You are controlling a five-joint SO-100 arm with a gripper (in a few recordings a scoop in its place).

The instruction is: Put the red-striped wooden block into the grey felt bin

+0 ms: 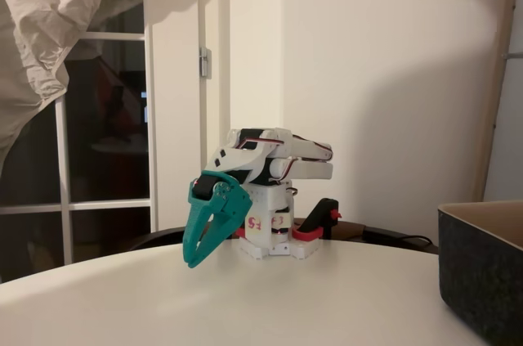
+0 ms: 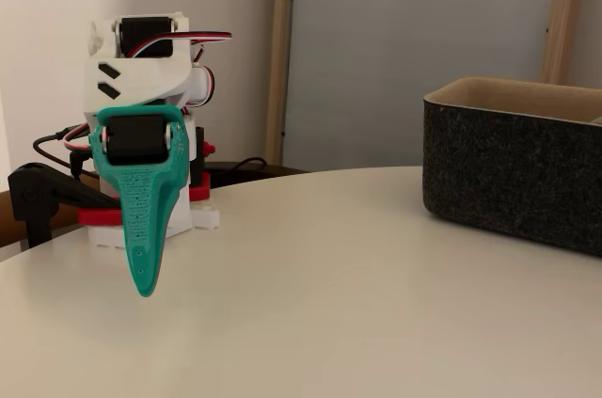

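While the bin (image 2: 513, 177) sat on the tabletop (image 2: 329, 304), its inside stayed largely hidden: both fixed views looked at it from low down, so only a strip of the tan inner wall showed above the thick rim, and whatever lay within could not be seen. In one fixed view the bin (image 1: 482, 268) was cut off by the right and bottom edges, with just a corner and part of a dark grey wall showing; in the other it ran off the right edge. A small divider or second inner edge seemed to show near that cut-off side, though it was hard to make out.

Well apart from the bin, the teal end effector (image 1: 189, 262) hung tip-down well above the tabletop (image 1: 270, 305), in front of the folded white arm (image 1: 274, 162). Its fingers met at the tip with nothing between them, seen from the side. In the other fixed view the end effector (image 2: 144, 290) was seen edge-on, so the two fingers overlapped into one narrow blade.

The arm's base (image 1: 274, 240) stood near the far edge of the tabletop, partly hidden behind the end effector. A black and red clamp (image 1: 320, 222) sat beside it. Behind were a dark window (image 1: 106, 133) and a pale curtain (image 1: 49, 27).
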